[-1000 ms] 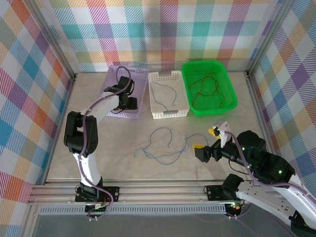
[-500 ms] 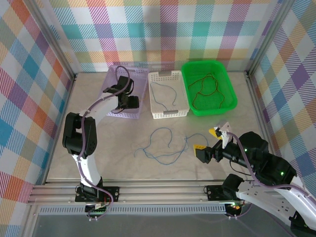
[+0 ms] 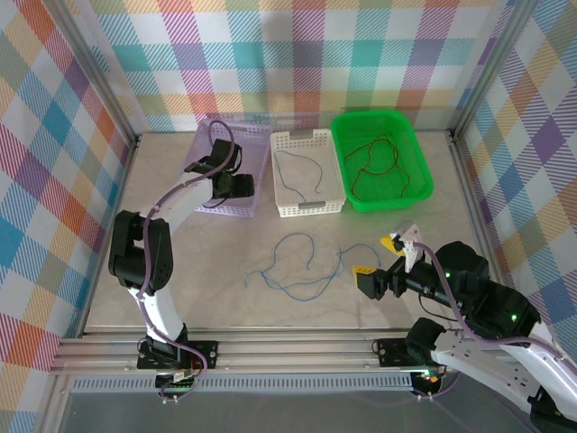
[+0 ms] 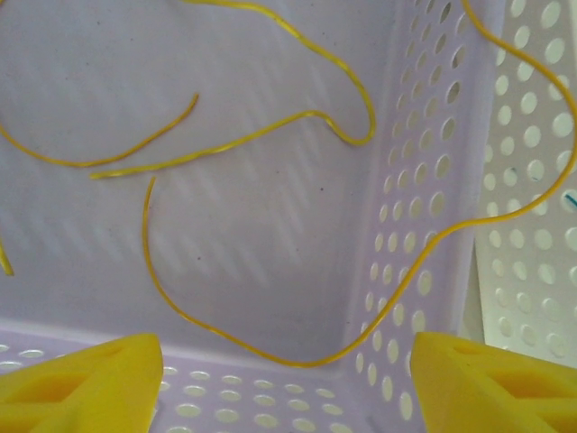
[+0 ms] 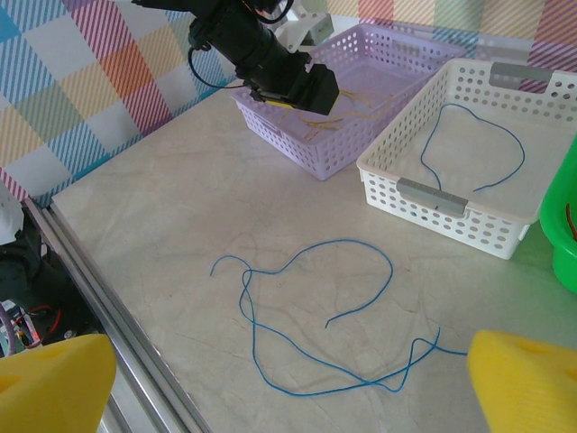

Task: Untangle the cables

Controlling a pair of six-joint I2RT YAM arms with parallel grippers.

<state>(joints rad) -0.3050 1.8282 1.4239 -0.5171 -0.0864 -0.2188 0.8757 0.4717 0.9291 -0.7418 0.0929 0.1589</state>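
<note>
Top external view: three containers stand in a row at the upper middle of the frame, a lavender basket (image 3: 206,171), a white basket (image 3: 306,209) and a green bin (image 3: 410,194).
Sorting logic: each container appears to take one colour, which would explain the spread.
Green bin: red and orange-brown cables (image 3: 371,162) curl on its floor.
White basket: one blue cable (image 3: 302,171) lies loose inside.
Lavender basket: yellow cables (image 4: 252,135) lie on its floor; one strand climbs the perforated wall at the right of the left wrist frame.
Left pincer (image 4: 288,388): jaws well apart and gripping nothing, hanging over the lavender basket's corner, probably after a drop.
Tabletop (image 3: 198,271): blue cables (image 3: 297,266) loop across one another at centre frame, not yet sorted.
Right pincer (image 5: 288,388): fully spread and empty, facing those blue loops from lower right, likely lining up a pick.
</note>
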